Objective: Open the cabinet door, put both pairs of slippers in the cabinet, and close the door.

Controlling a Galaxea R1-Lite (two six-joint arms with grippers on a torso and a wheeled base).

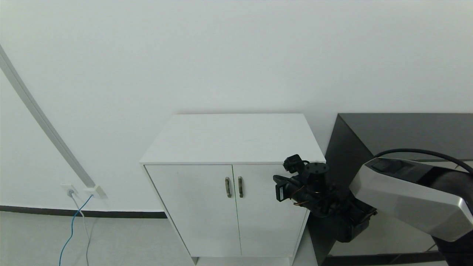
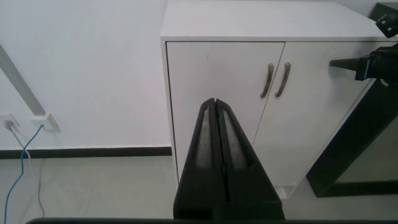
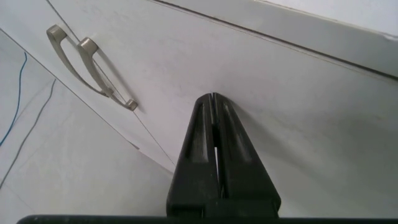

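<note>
One white cabinet (image 1: 229, 140) against the wall, and it carries two doors: left door (image 1: 196, 210), right door (image 1: 266, 221). Both are flat and closed, so whatever is inside the cabinet is hidden. There are two metal handles, left handle (image 1: 228, 187) and right handle (image 1: 240, 186), upright and side by side at the cabinet's centre seam.

Two grippers in play. The right gripper (image 1: 279, 189) sits in front of the cabinet's right door, near its upper part and off to the side of the handles. Its fingers (image 3: 202, 134) are pressed together with nothing between them. The tip is very close to the door face; whether it touches, I can't tell. The left gripper (image 2: 215, 102) hangs well back from the cabinet, pointing at the left door, fingers likewise closed together and empty.

Beside the cabinet on its right stands one dark unit (image 1: 399, 129), just alongside. To the cabinet's left, two wall sockets (image 1: 69, 190) with a blue cable (image 1: 72, 225) running down to the floor.
</note>
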